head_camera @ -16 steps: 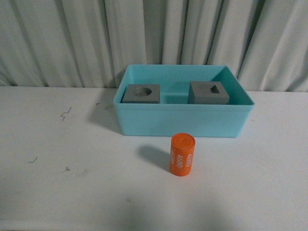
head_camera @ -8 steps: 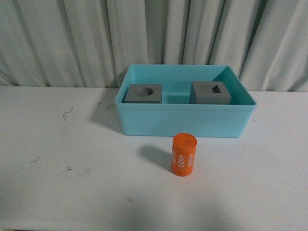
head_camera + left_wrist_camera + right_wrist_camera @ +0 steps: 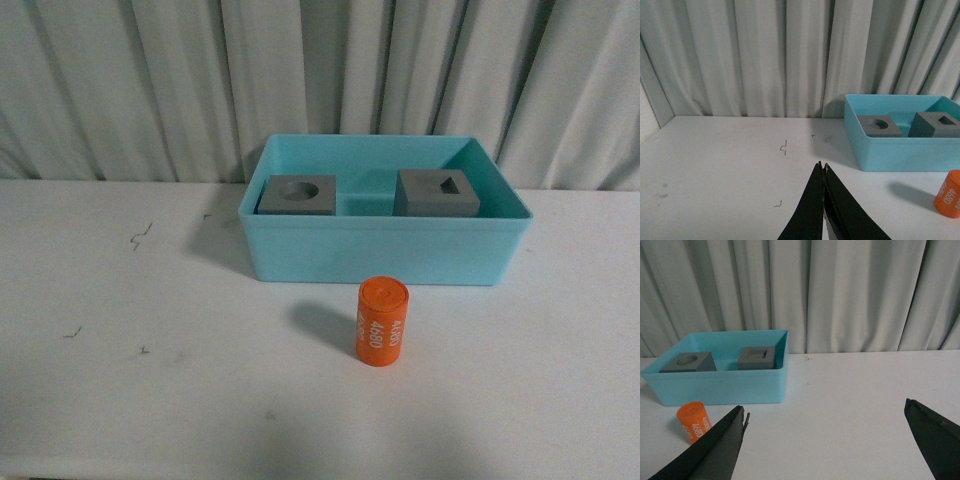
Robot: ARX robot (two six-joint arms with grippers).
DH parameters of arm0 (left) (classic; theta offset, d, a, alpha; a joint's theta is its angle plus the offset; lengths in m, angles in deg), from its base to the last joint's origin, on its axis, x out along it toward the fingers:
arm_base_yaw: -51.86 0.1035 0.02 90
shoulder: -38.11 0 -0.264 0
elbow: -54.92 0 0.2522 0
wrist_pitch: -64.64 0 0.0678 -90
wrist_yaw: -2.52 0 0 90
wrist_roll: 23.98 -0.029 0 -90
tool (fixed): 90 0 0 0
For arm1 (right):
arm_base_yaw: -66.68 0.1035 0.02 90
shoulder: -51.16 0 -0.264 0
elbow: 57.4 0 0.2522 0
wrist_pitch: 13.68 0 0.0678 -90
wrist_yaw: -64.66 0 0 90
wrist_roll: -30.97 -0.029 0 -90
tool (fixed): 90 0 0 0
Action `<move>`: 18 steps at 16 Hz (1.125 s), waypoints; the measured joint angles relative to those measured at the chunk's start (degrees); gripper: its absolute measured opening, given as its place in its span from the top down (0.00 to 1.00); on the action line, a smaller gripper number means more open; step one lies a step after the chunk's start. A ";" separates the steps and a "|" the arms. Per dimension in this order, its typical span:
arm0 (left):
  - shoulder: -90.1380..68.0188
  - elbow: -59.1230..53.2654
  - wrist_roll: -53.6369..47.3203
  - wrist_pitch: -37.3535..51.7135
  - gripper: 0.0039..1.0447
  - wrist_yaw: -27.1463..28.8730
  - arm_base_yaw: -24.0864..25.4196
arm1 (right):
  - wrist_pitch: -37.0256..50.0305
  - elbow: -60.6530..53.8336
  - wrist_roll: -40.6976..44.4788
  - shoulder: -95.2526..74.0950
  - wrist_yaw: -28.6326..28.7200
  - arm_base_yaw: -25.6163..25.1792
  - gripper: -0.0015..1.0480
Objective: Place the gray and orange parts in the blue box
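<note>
An orange cylinder (image 3: 381, 322) stands upright on the white desk (image 3: 150, 380), just in front of the blue box's (image 3: 385, 262) near wall. It is the last part still outside. The gray cube with a round hole (image 3: 297, 195) and the gray cube with a square hole (image 3: 437, 194) already sit apart inside the box. The cylinder looks small, rigid and probably light, with a smooth side that could slip or tip. A pinch across its middle, on opposite sides of the curved wall, seems safest. The left gripper (image 3: 824, 172) hovers with its tips pressed together and nothing between them, while the right gripper (image 3: 825, 406) hangs spread wide and empty above the desk. Compared with a second ago, the parts and box keep their places, and only the front view has shifted very slightly.
</note>
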State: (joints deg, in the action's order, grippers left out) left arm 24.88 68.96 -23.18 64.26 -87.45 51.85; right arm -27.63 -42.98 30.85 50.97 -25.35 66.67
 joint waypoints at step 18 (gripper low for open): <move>12.83 0.20 -0.02 -13.60 0.99 0.00 0.00 | 0.00 0.00 0.00 -0.02 -0.02 0.00 0.06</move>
State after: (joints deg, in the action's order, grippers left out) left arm 37.71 69.15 -23.20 50.67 -87.45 51.85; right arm -27.63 -42.98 30.85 50.95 -25.37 66.67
